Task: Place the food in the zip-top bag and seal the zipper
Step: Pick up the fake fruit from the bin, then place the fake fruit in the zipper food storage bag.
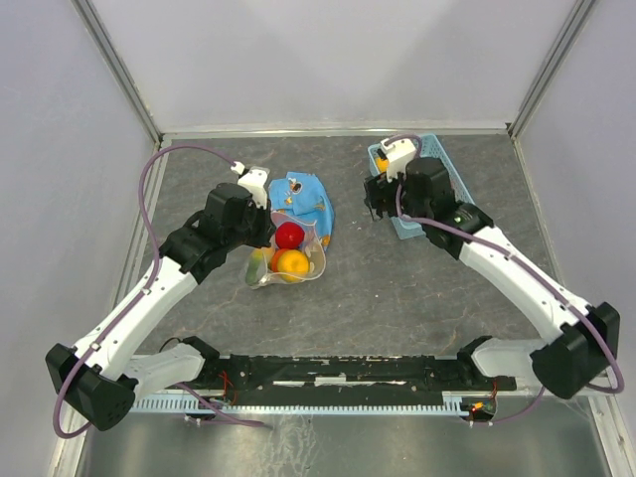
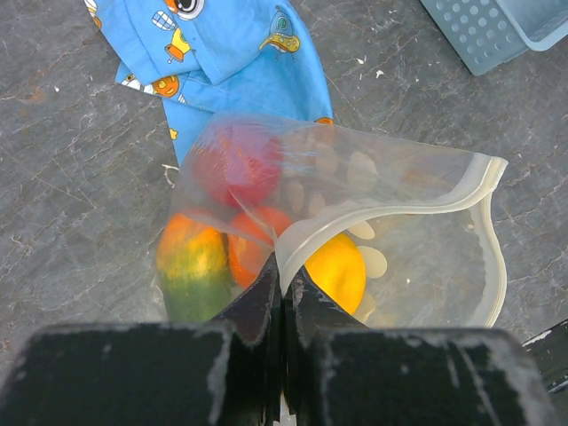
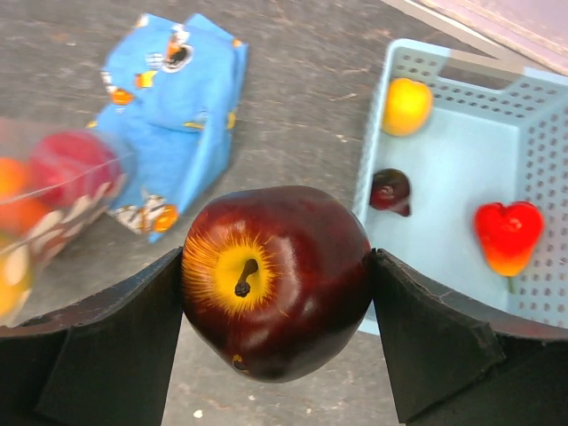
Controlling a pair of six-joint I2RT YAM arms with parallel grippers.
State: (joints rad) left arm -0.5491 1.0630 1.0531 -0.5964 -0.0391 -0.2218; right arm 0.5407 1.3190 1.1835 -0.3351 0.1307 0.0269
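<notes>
The zip-top bag [image 2: 417, 257] lies on the grey table with its mouth gaping. My left gripper [image 2: 284, 282] is shut on the bag's white zipper [image 2: 390, 191] rim at the near corner. Inside the bag sit a red fruit [image 2: 238, 164], an orange one [image 2: 253, 248], a yellow one [image 2: 339, 271] and a green-orange one [image 2: 191, 266]. From above, the bag [image 1: 288, 260] lies beside the left gripper [image 1: 262, 246]. My right gripper [image 3: 277, 284] is shut on a dark maroon apple [image 3: 275, 266], held in the air left of the basket. From above, the right gripper [image 1: 379, 199] hides the apple.
A light blue plastic basket [image 3: 461, 151] at the back right holds a yellow fruit [image 3: 406, 105], a small dark maroon one [image 3: 390, 189] and a red one [image 3: 508, 235]. A blue patterned cloth [image 1: 303, 194] lies just behind the bag. White walls ring the table.
</notes>
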